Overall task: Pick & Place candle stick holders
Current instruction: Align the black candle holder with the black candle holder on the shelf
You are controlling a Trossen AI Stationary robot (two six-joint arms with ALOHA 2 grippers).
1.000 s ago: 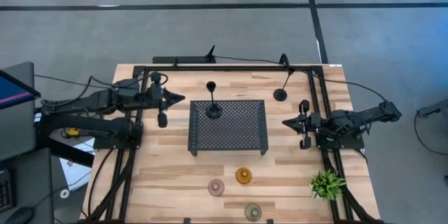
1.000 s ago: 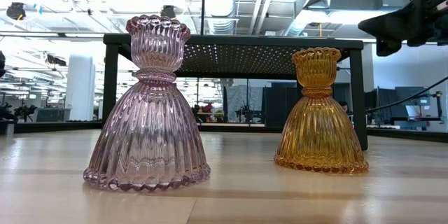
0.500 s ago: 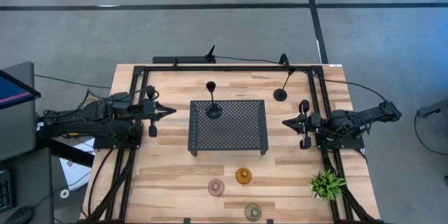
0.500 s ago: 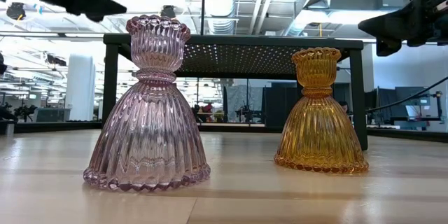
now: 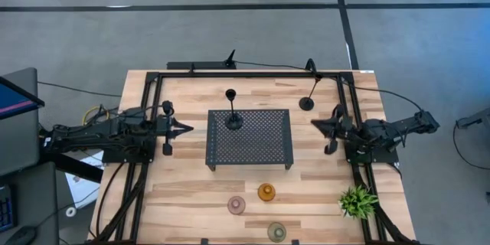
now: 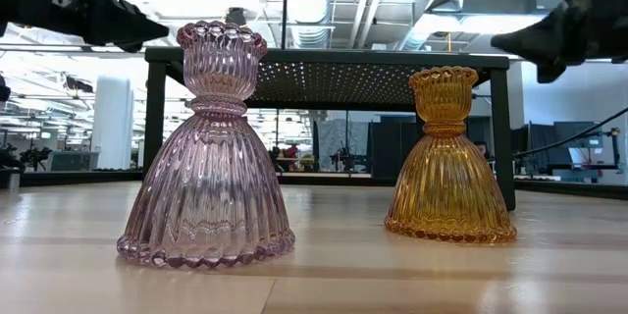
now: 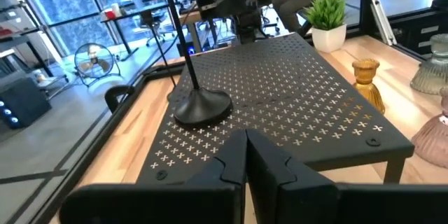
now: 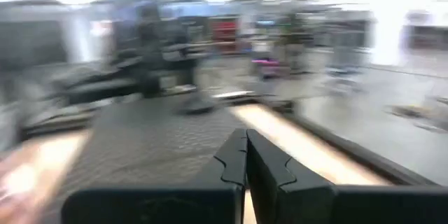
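Note:
One slim black stemmed holder (image 5: pixel 233 120) stands by its round base (image 7: pixel 203 106) on the black perforated tray (image 5: pixel 264 149). The second black holder (image 5: pixel 306 104) stands on the table at the far right. The pink (image 5: pixel 236 205), amber (image 5: pixel 266 192) and green (image 5: pixel 276 231) glass holders stand near the front edge; the pink one (image 6: pixel 206 147) and the amber one (image 6: pixel 449 157) fill the low view. My left gripper (image 5: pixel 190 129) is shut and empty, left of the tray. My right gripper (image 5: pixel 314 125) is shut and empty, right of the tray.
A small green plant (image 5: pixel 357 200) in a white pot stands at the front right. Black frame rails (image 5: pixel 153 99) run along the table's left, far and right sides. Bare wood lies between the tray and the glass holders.
My left gripper has drawn back toward the table's left and near edges and come down, staying shut. My right gripper has shifted a little toward the far edge and turned; its wrist view is blurred. The holders have stayed in place.

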